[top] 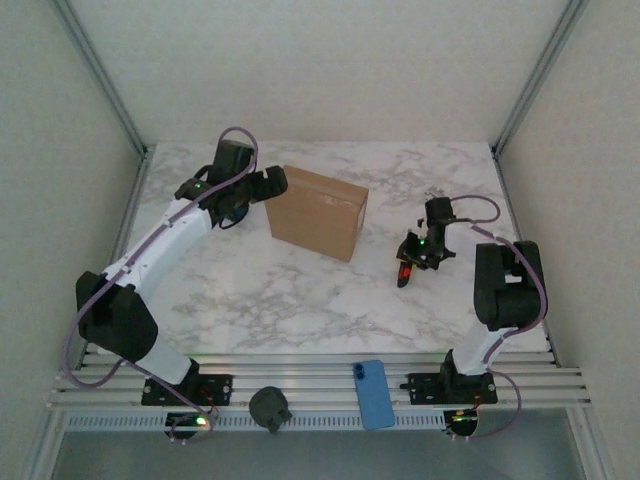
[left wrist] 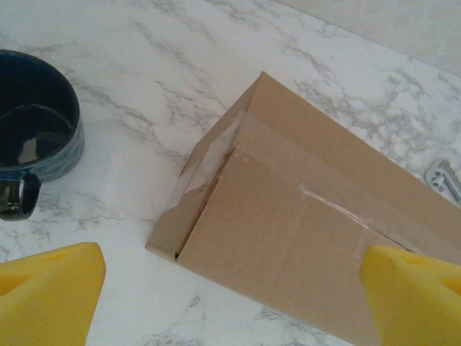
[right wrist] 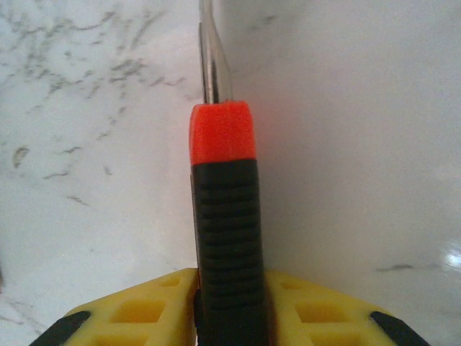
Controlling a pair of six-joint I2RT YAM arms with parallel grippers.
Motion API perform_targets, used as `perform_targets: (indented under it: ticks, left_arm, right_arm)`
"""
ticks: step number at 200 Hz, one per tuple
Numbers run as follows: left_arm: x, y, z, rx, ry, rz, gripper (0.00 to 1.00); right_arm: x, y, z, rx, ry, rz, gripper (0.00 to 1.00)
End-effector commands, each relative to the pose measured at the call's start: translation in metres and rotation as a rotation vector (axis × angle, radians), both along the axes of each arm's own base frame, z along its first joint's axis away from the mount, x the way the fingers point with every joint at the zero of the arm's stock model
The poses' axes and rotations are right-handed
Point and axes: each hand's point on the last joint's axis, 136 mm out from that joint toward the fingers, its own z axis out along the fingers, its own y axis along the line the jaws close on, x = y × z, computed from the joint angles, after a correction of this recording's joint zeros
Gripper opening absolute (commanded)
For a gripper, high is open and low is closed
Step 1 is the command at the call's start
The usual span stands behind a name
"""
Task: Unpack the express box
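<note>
Yellow fingers (right wrist: pixel 173 285) of the right gripper (right wrist: pixel 229 280) clamp a black-and-orange cutter (right wrist: pixel 223 209) — the left gripper (left wrist: pixel 230 267), spread wide, hovers over the cardboard box (left wrist: pixel 310 209), near a mug (left wrist: pixel 36 122).

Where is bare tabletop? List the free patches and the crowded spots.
Free: the wide marble in front of the express box, between both arms; the back strip behind it. Crowded: the box's left end, with the left tool and mug; the right, where the right tool holds a cutter.

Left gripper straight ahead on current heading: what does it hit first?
Most likely the express box, near its taped seam; the left gripper points at it, jaws open. The dark blue mug sits off to the side.
</note>
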Motion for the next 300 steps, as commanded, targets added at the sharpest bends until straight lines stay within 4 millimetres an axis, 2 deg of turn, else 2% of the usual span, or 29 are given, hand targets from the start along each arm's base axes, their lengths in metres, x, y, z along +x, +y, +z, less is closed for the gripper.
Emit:
perform_targets:
  ticks: [1, 33, 53, 72, 99, 111, 134, 151, 167, 195, 228, 266, 300]
  left_arm:
    - [-0.008, 0.011, 0.004, 0.016, -0.005, 0.018, 0.91]
    - [-0.011, 0.013, 0.003, 0.019, -0.002, 0.021, 0.91]
    - [-0.013, 0.014, 0.002, 0.022, 0.004, 0.02, 0.91]
    - [-0.016, 0.016, -0.001, 0.029, 0.016, 0.024, 0.91]
    - [-0.019, 0.015, -0.003, 0.025, 0.026, 0.017, 0.9]
    - [-0.019, 0.013, -0.003, 0.016, 0.029, 0.007, 0.9]
    - [-0.02, 0.01, -0.002, 0.006, 0.033, -0.003, 0.9]
    - [-0.023, 0.01, -0.006, 0.005, 0.045, -0.002, 0.9]
    - [-0.026, 0.01, -0.016, 0.005, 0.069, 0.007, 0.89]
    - [-0.037, 0.016, -0.036, -0.008, 0.111, 0.052, 0.89]
    - [-0.047, 0.009, -0.049, -0.093, 0.116, 0.059, 0.89]
    - [-0.044, -0.013, -0.049, -0.197, 0.09, 0.0, 0.89]
    - [-0.032, -0.017, -0.086, -0.149, 0.163, 0.001, 0.88]
  right_arm:
    - [-0.019, -0.024, -0.009, -0.125, 0.102, -0.046, 0.3]
    - [-0.018, -0.029, -0.006, -0.151, 0.104, -0.054, 0.37]
    - [-0.012, -0.032, 0.011, -0.173, 0.069, -0.039, 0.45]
    - [-0.005, -0.036, 0.042, -0.214, 0.014, -0.006, 0.52]
    - [0.004, -0.034, 0.108, -0.274, -0.127, 0.081, 0.61]
    - [0.006, -0.023, 0.14, -0.281, -0.208, 0.157, 0.63]
    - [0.012, 0.017, 0.192, -0.271, -0.358, 0.344, 0.67]
    - [0.023, 0.047, 0.219, -0.246, -0.446, 0.447, 0.72]
    - [0.043, 0.07, 0.233, -0.224, -0.501, 0.515, 0.74]
    - [0.082, 0.106, 0.244, -0.206, -0.589, 0.637, 0.79]
    - [0.125, 0.139, 0.234, -0.141, -0.629, 0.724, 0.81]
    - [0.141, 0.178, 0.219, 0.067, -0.588, 0.745, 0.79]
    - [0.134, 0.193, 0.2, 0.2, -0.511, 0.693, 0.77]
